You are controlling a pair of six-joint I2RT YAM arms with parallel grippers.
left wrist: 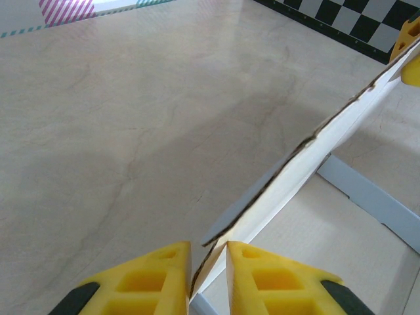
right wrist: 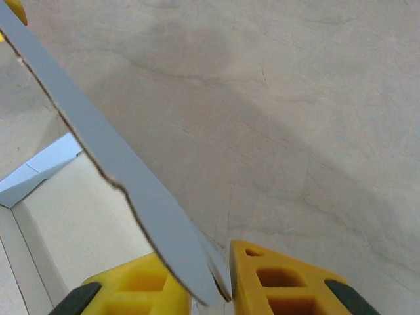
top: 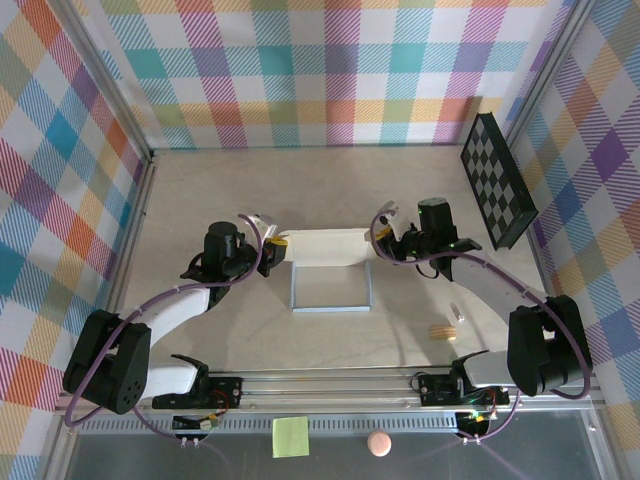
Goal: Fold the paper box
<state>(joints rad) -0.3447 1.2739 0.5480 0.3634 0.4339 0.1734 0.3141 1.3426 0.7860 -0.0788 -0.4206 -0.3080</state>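
Raised flap of the paper box (top: 331, 285) had its ends between the part-open fingers of left gripper (left wrist: 209, 279) and right gripper (right wrist: 210, 283) | likely best swung evenly, crease straight.

The paper box (top: 331, 280) lies in the middle of the table (top: 200, 200), its far flap standing between the left hand (top: 272, 252) at its left end and the right hand (top: 385, 240) at its right end. A panel (top: 497, 180) leans far right. A note (top: 290, 436) and a ball (top: 379, 443) lie nearest, the ball to the right.
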